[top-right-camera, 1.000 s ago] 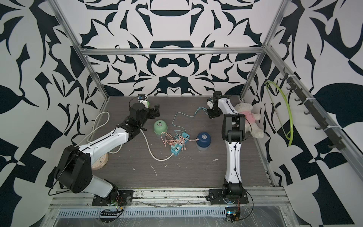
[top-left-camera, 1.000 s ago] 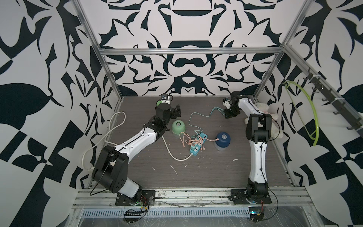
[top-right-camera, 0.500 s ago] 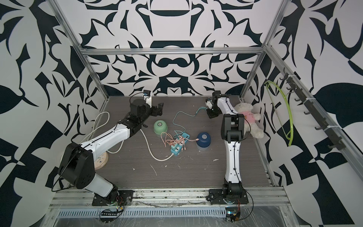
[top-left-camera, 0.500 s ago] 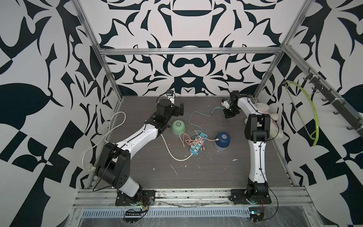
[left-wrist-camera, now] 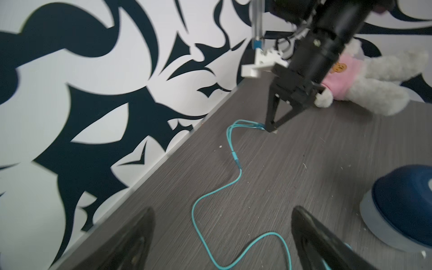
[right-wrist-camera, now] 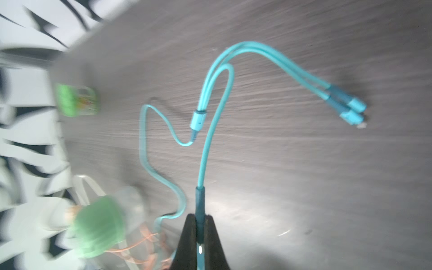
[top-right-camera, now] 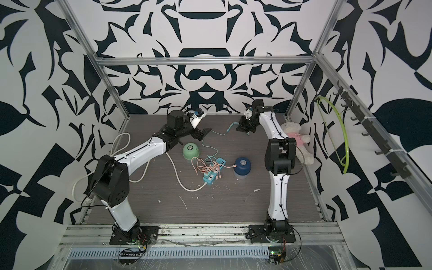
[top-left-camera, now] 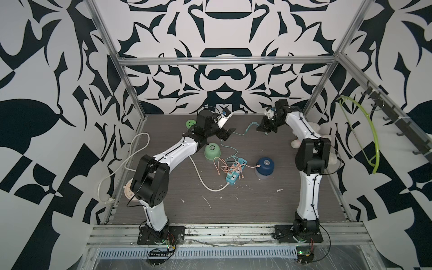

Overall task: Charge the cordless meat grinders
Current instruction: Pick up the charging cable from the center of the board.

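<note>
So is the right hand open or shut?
Shut on the teal cable: the right hand pinches its dark plug sleeve, as the right wrist view shows.

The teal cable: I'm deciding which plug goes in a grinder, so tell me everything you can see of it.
The teal cable is thin and rubbery-looking. It snakes loosely over the table from near the blue power strip, past the mint green grinder, toward the back. A splitter collar divides it into three leads. Two lie free, their plugs side by side on the table. The right gripper is shut on the third lead's darker sleeve.
</note>
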Robot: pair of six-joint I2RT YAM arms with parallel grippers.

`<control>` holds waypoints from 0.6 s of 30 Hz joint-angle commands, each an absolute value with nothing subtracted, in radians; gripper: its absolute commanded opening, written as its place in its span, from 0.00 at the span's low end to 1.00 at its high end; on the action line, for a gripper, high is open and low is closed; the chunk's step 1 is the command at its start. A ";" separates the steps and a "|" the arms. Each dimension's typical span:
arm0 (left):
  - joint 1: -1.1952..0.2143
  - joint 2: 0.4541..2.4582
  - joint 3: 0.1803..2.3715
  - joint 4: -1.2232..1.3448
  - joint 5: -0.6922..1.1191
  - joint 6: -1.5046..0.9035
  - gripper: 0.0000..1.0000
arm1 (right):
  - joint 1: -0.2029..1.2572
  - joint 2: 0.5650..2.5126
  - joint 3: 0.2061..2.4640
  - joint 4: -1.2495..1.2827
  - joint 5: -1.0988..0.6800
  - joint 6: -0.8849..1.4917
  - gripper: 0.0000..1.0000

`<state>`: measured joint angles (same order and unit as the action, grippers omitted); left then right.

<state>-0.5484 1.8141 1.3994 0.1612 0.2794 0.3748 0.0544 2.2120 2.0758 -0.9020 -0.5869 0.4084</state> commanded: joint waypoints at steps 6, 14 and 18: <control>-0.580 1.948 1.488 0.277 0.379 0.615 0.93 | 0.078 2.137 2.160 -0.940 -0.866 0.844 0.00; -0.587 2.062 1.594 0.367 0.451 0.623 0.82 | 0.098 2.122 2.261 -1.142 -0.980 0.798 0.00; -0.588 2.100 1.625 0.426 0.472 0.589 0.74 | 0.112 2.118 2.294 -1.209 -1.018 0.775 0.00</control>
<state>-0.5865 2.0720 1.5875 0.3538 0.4252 0.6022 0.0975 2.1719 2.2436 -1.1206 -0.9463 0.7872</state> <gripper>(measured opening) 0.746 0.047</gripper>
